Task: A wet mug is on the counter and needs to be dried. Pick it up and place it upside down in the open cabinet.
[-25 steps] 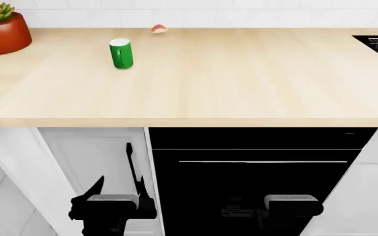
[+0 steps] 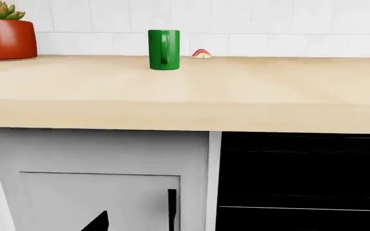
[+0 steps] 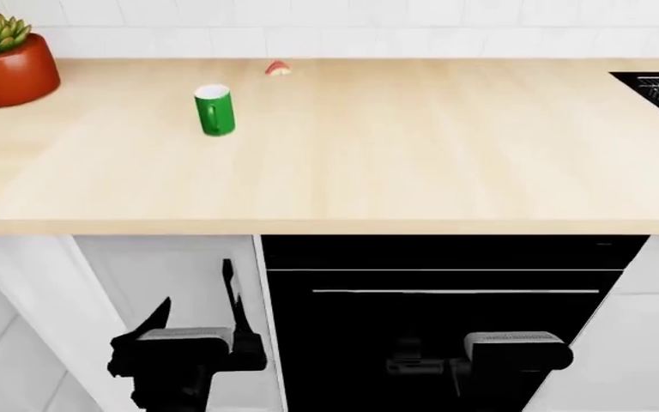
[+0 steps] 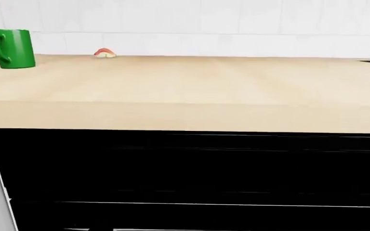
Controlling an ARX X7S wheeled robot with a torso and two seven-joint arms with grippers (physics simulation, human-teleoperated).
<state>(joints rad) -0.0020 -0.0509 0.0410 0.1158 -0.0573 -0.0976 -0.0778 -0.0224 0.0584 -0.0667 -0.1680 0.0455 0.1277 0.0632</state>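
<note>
2 grippers hang low before the cabinet fronts, well short of the green mug (image 3: 214, 110), which stands upright on the counter (image 3: 421, 154) at 11 o'clock, handle facing forward. The left gripper (image 3: 181, 348) and right gripper (image 3: 513, 348) hold nothing; their spread I cannot tell. Best raise the left arm above the counter edge first, then approach the mug's side.

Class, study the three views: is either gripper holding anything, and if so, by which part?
Nothing is held. The glossy green cylindrical mug stands on the pale wood-grain counter; left gripper and right gripper hang below it.
</note>
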